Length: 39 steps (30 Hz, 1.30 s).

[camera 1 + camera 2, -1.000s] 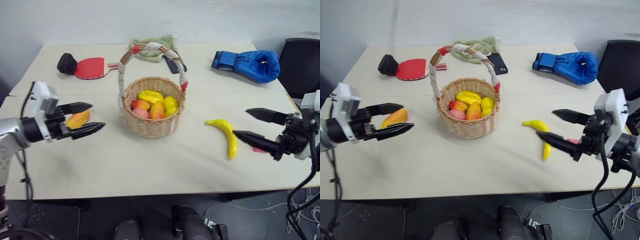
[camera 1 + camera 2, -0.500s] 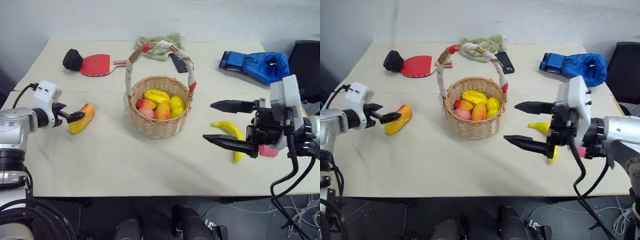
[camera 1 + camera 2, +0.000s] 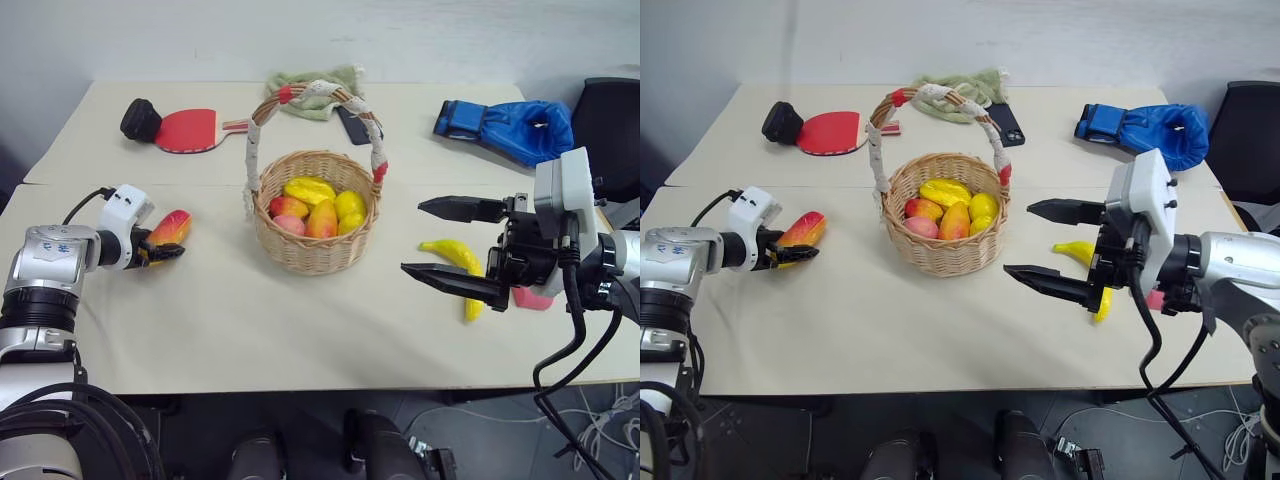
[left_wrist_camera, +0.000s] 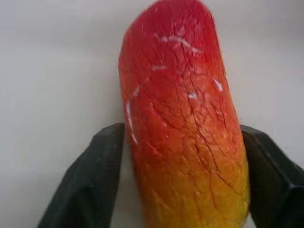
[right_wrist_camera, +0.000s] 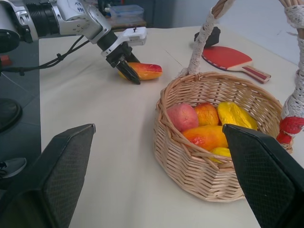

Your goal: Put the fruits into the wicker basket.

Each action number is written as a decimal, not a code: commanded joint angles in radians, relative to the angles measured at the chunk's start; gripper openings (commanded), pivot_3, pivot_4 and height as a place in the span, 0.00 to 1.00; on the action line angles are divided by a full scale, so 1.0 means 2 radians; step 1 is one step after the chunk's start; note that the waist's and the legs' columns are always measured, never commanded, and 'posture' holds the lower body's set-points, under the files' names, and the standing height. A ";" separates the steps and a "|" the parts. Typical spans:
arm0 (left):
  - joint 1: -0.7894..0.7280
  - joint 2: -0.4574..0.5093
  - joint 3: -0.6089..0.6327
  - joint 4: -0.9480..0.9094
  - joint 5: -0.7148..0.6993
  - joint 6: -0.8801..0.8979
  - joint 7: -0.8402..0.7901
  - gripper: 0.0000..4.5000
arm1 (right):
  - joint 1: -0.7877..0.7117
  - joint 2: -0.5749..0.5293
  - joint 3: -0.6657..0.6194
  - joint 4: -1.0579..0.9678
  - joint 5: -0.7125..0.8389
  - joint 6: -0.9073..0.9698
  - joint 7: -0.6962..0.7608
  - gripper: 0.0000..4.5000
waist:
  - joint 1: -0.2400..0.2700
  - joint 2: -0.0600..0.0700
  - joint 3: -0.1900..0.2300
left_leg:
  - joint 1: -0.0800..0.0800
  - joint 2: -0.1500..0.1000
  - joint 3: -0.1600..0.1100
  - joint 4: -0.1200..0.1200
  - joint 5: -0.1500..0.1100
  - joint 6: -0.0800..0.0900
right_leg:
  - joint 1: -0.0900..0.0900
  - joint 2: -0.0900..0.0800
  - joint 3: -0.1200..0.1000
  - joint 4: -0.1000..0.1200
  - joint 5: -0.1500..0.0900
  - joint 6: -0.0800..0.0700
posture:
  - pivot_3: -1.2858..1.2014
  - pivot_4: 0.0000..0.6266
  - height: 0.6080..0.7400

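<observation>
The left gripper (image 3: 165, 250) has its jaws closed on the mango (image 4: 183, 123), which seems to rest on the counter (image 3: 250, 320) left of the basket (image 3: 315, 225), while the right gripper (image 3: 445, 245), jaws spread wide, hovers beside the banana (image 3: 458, 262) lying right of the basket

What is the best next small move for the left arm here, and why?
Probably lift the mango off the table. The left gripper has its fingers against both sides of the fruit, which still lies on the table beside the wicker basket, so raising it should come before carrying it over the rim.
</observation>
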 commanded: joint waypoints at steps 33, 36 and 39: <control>-0.120 -0.216 0.063 -0.346 -0.185 0.335 0.182 0.94 | 0.088 0.003 -0.047 -0.010 -0.039 -0.040 -0.050 1.00 | 0.001 0.000 0.000 | 0.001 -0.006 -0.014 0.004 -0.001 0.001 | 0.006 0.001 0.003 -0.001 0.002 0.002 | 0.52 0.24 1.00; -0.102 -0.184 0.079 -0.378 -0.229 0.332 0.121 0.99 | 0.110 0.002 -0.049 0.000 -0.062 -0.035 -0.067 1.00 | 0.001 0.000 0.000 | 0.001 -0.006 -0.015 0.004 0.000 0.002 | 0.006 0.000 0.003 -0.001 0.002 0.002 | 0.52 0.24 1.00; -0.071 -0.141 0.097 -0.419 -0.274 0.318 0.054 0.99 | 0.132 0.003 -0.051 0.016 -0.087 -0.027 -0.087 1.00 | -0.001 0.000 0.000 | 0.002 -0.006 -0.015 0.004 -0.001 0.002 | 0.006 0.000 0.003 -0.001 0.002 0.002 | 0.52 0.24 1.00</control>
